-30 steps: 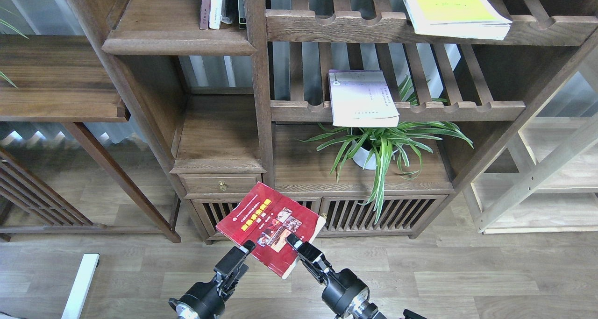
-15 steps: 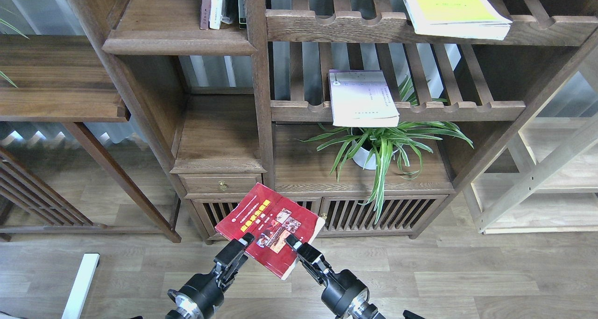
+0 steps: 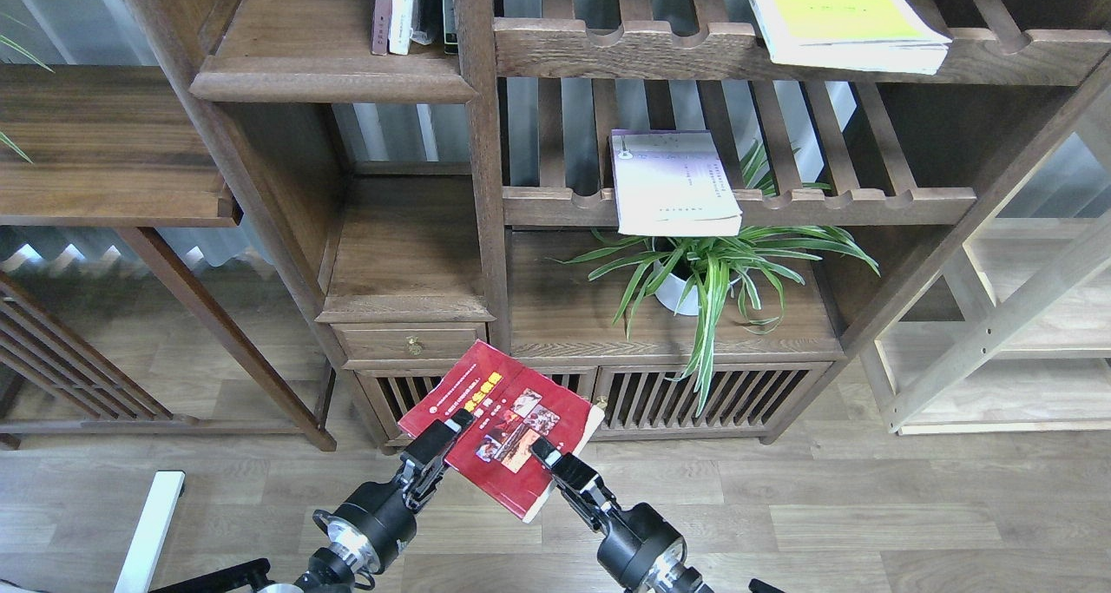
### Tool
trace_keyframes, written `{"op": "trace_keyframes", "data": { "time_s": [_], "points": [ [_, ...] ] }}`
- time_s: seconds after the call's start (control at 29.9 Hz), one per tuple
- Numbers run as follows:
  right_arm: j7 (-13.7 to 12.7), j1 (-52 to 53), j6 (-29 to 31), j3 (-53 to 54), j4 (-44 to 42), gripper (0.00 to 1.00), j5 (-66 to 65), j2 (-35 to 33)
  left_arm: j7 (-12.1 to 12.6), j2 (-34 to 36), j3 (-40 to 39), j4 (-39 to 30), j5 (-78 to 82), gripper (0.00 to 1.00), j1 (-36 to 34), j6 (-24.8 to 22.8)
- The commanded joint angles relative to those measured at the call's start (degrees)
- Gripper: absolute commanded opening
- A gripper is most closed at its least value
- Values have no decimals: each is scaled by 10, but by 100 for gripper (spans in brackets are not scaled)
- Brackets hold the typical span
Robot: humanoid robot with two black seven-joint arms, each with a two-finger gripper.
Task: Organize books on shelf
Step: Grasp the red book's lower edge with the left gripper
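Red book (image 3: 503,426) pinched by right gripper (image 3: 545,448), left gripper (image 3: 450,428) touching, grip unclear; lavender book (image 3: 673,185) and yellow-green book (image 3: 842,20) lay unshelved on racks.

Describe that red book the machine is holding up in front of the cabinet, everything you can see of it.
The dark red paperback book with yellow title and small photos is held in the air, cover up, turned cornerwise, before the lower cabinet. Its pale page edges show along the right and bottom sides. The right hand rests on its cover near the photos; the left hand meets its left edge. How tightly either grips cannot be told.
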Motion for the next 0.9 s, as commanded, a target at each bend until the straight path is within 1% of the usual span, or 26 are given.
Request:
{"op": "trace_keyframes", "data": {
  "time_s": [0.0,0.17,0.4,0.53,0.6,0.7,0.8,0.87],
  "points": [
    [-1,-1,0,0,0,4,0,0,0,-5,1,0,0,72,-2,0],
    [-1,-1,0,-1,0,4,0,0,-1,-7,1,4,0,62,-2,0],
    [0,-1,0,0,0,4,0,0,-2,-10,15,11,-1,43,-2,0],
    [-1,-1,0,0,0,4,-1,0,-2,-11,20,11,-1,42,-2,0],
    [0,-1,0,0,0,4,-1,0,-2,-12,20,11,-2,39,-1,0],
    [-1,-1,0,1,0,4,-1,0,-3,-12,20,11,-3,32,1,0],
    [0,-3,0,1,0,4,-1,0,-3,-13,20,10,-3,29,2,0],
    [0,-3,0,1,0,4,-1,0,-3,-13,20,10,-3,25,3,0]
  ]
}}
